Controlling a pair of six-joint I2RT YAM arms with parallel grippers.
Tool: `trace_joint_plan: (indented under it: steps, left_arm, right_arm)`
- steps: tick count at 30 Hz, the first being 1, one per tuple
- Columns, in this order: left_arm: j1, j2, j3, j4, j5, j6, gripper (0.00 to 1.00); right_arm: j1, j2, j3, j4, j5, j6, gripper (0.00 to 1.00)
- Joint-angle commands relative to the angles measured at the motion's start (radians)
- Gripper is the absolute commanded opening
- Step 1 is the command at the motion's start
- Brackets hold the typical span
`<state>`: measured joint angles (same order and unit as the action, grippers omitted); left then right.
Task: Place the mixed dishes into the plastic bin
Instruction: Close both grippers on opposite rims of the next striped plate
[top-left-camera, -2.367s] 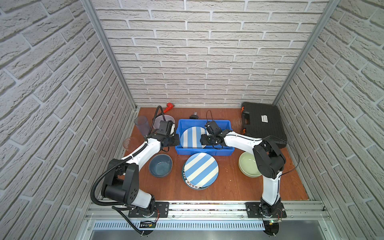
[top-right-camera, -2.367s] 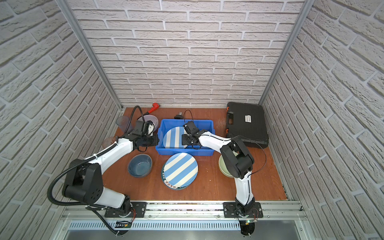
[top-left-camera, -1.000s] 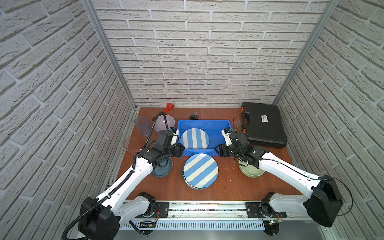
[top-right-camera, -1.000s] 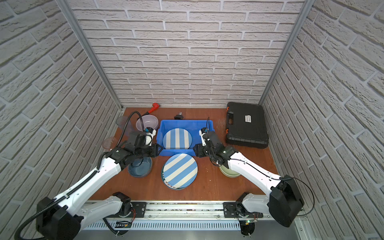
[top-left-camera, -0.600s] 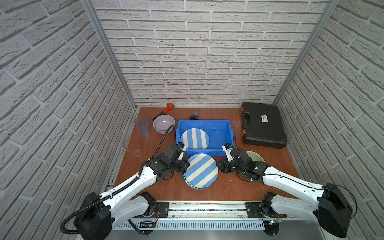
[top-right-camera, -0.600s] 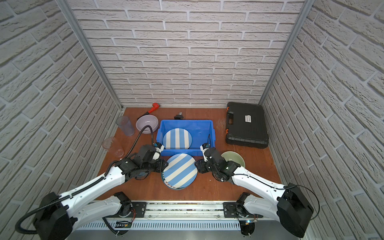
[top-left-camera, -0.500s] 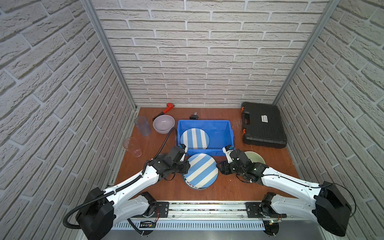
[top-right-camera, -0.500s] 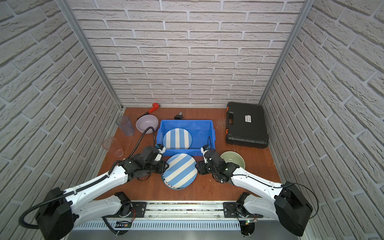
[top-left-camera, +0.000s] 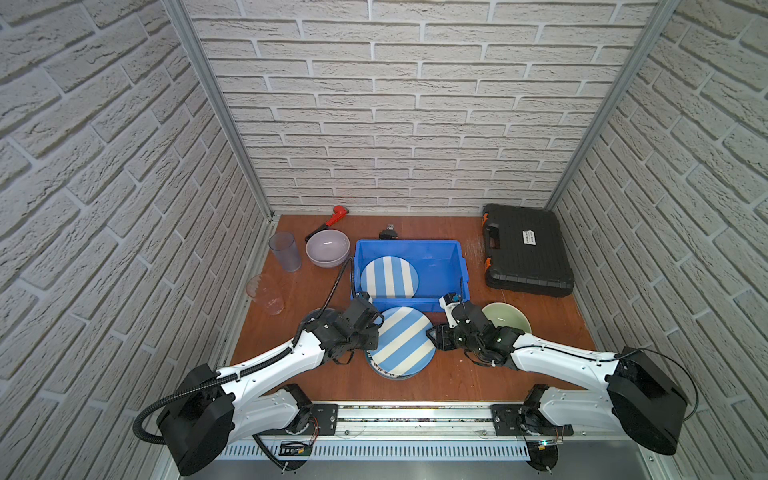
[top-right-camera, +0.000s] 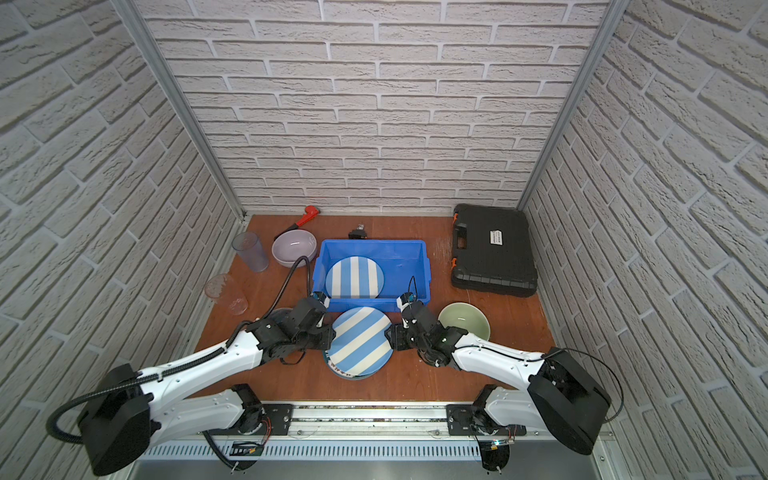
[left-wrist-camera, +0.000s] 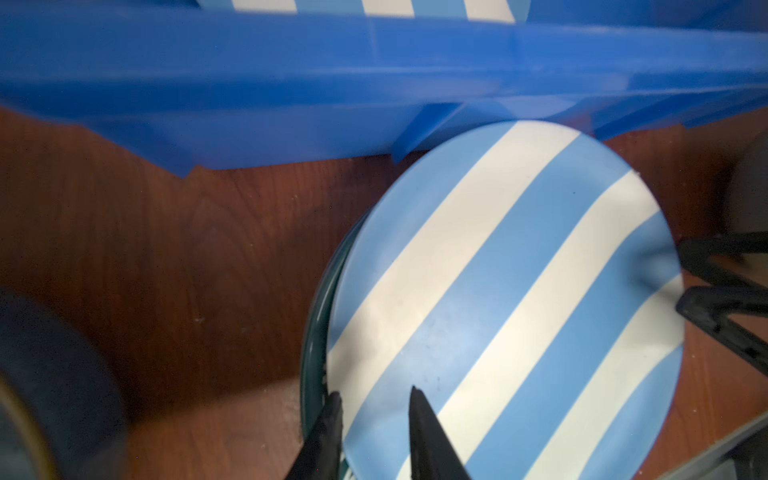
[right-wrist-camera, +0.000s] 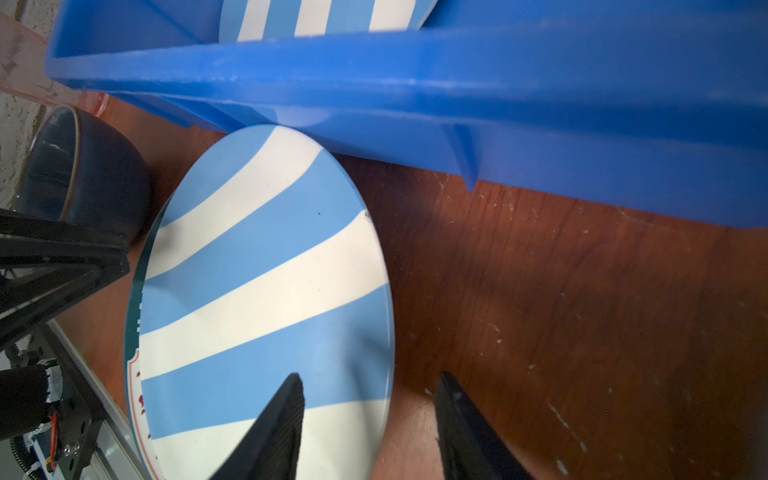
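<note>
A blue-and-white striped plate (top-left-camera: 401, 341) (top-right-camera: 360, 340) tops a stack in front of the blue plastic bin (top-left-camera: 407, 241), over a teal-rimmed plate (left-wrist-camera: 313, 332). My left gripper (top-left-camera: 374, 336) (left-wrist-camera: 374, 415) is part open at the striped plate's left rim, one finger at the edge, the other over its face. At the right rim my right gripper (top-left-camera: 432, 336) (right-wrist-camera: 370, 395) stands open, one finger above the plate and one over the table. Another striped plate (top-left-camera: 389, 277) lies inside the bin. The left arm largely covers the dark blue bowl (right-wrist-camera: 83, 178).
A pale green bowl (top-left-camera: 507, 318) sits just behind the right wrist. The lilac bowl (top-left-camera: 327, 247), two tumblers (top-left-camera: 285, 251) (top-left-camera: 266, 293) and a red-headed wrench (top-left-camera: 340, 210) are at the back left. A black tool case (top-left-camera: 525, 249) lies back right. The bin's front wall touches the stack.
Both arms drew back from the bin's front corners to the stacked striped plate, one on each side. The left jaws widened a little at its rim.
</note>
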<state>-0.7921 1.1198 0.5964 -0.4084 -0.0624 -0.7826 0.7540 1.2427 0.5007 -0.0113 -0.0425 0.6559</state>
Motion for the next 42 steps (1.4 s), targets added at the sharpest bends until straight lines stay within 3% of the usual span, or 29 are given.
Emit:
trace_joint_plan:
  steps: [1,5,23,42]
  left_arm:
    - [-0.007,-0.011,-0.002,-0.039,-0.046,-0.016,0.33]
    - [-0.009,-0.005,-0.010,-0.033,-0.044,-0.020,0.37]
    - [-0.019,0.038,-0.029,0.002,-0.024,-0.012,0.36]
    - [-0.026,-0.058,-0.033,-0.007,-0.022,0.014,0.36]
  right_arm:
    - [0.012,0.006,0.006,0.037,0.021,0.007,0.53]
    - [0.015,0.018,0.012,0.037,0.030,0.007,0.53]
    - [0.028,0.067,0.050,0.042,0.034,0.009,0.52]
    - [0.033,0.072,0.059,0.030,0.044,0.010,0.52]
